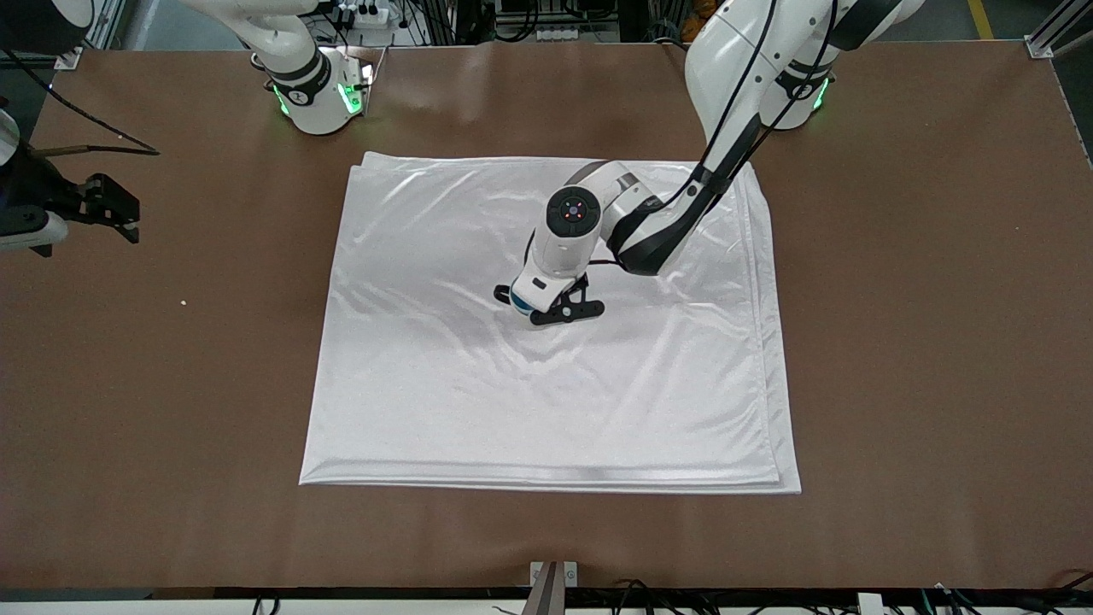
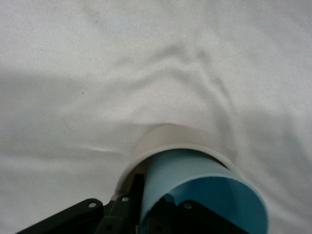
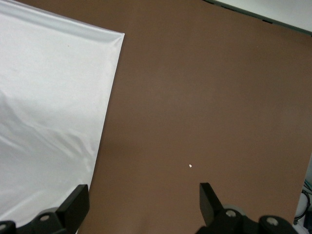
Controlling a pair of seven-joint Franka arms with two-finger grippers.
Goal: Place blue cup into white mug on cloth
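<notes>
The blue cup (image 2: 195, 178) sits inside the white mug (image 2: 163, 136), whose cream rim shows around it. Both stand near the middle of the white cloth (image 1: 427, 384). My left gripper (image 2: 156, 197) is shut on the blue cup's wall, with one finger inside the cup and one finger (image 2: 136, 192) outside it between cup and mug. In the front view the left gripper (image 1: 523, 301) hides the mug, and only a sliver of the blue cup (image 1: 517, 299) shows. My right gripper (image 1: 111, 213) waits open and empty over bare table at the right arm's end.
The cloth (image 2: 97, 73) is softly wrinkled around the mug. The right wrist view shows the cloth's edge (image 3: 44, 97) and brown table (image 3: 204, 97) with a small white speck (image 3: 190, 166). The same speck (image 1: 183, 301) lies on the table beside the cloth.
</notes>
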